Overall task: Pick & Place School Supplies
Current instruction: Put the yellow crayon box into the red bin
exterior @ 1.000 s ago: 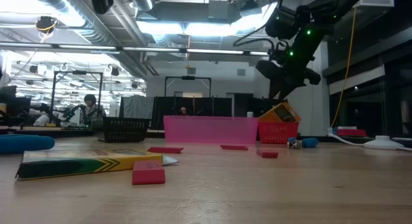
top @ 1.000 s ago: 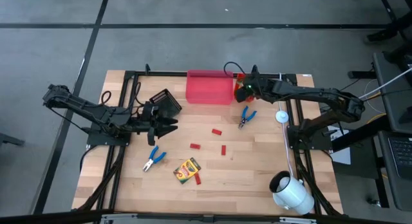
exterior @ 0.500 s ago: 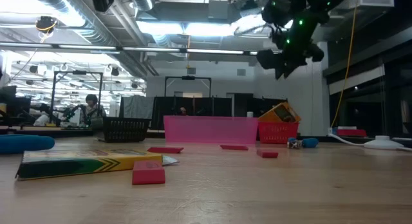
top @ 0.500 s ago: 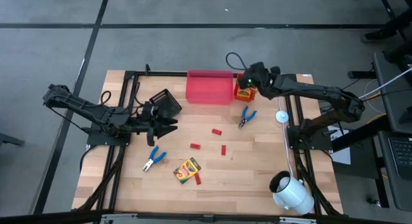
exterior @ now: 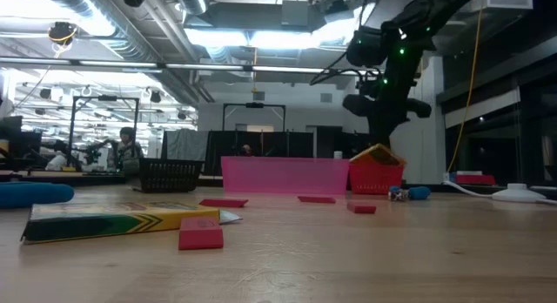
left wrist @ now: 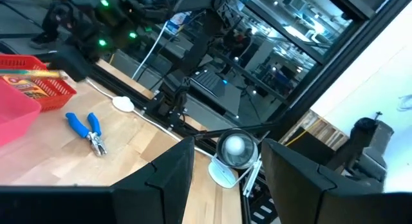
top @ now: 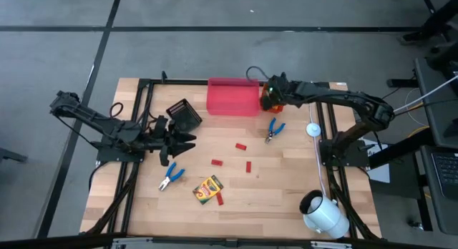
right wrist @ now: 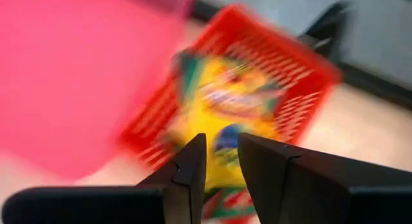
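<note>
Pale wooden plank tabletop (top: 286, 184) under bright ceiling lights, workshop room with a seated person (exterior: 127, 147) far behind. Yellow-and-green crayon box (top: 207, 187) near centre, red rectangular pieces (top: 241, 146) scattered mid-table, blue-handled pliers (top: 273, 130) right of centre, another crayon box (right wrist: 225, 114) inside orange mesh bin (top: 270, 103). Right gripper (top: 270, 90) above that bin, fingers slightly parted, gripping the crayon box in it. Left gripper (top: 187, 141) at left, fingers apart.

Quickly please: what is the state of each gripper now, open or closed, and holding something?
Left gripper: open, holding nothing.
Right gripper: slightly open, holding the crayon box in the orange bin.
</note>
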`<state>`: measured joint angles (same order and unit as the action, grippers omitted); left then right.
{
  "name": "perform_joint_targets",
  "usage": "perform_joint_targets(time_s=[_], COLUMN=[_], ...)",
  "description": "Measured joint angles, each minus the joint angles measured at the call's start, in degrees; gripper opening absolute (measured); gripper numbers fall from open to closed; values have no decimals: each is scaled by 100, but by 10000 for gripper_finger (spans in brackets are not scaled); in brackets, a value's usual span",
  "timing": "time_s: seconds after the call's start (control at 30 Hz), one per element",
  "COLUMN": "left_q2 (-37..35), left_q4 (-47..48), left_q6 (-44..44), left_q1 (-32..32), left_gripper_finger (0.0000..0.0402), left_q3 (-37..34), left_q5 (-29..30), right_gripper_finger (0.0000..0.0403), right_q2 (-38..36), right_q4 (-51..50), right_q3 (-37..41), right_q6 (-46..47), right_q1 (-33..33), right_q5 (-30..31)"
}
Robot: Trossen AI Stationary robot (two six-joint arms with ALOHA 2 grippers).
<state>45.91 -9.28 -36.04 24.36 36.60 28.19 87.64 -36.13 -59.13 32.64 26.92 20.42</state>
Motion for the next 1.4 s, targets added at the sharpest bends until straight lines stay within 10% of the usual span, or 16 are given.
perform_joint_targets(time_s=[0.43, 0.8, 1.1, 1.4], left_q2=[0, 0, 0, -2], left_q4=[1, -17, -22, -151], left_q6=[130, 217, 160, 136], left_q1=[302, 302, 300, 300], left_gripper_finger=[180, 180, 180, 180], left_q3=[0, 0, 0, 4], left_q5=[269, 82, 82, 214], right_gripper_finger=[94, 141, 233, 212], right_q2=[-280, -211, 270, 927], right_q4=[-1115, -1216, -1592, -1581], right_q3=[-809, -1072, -1071, -1069], right_q6=[925, -1235, -2097, -2136], right_q1=[-1078, -171, 46, 56], right_q5=[1623, 167, -38, 157])
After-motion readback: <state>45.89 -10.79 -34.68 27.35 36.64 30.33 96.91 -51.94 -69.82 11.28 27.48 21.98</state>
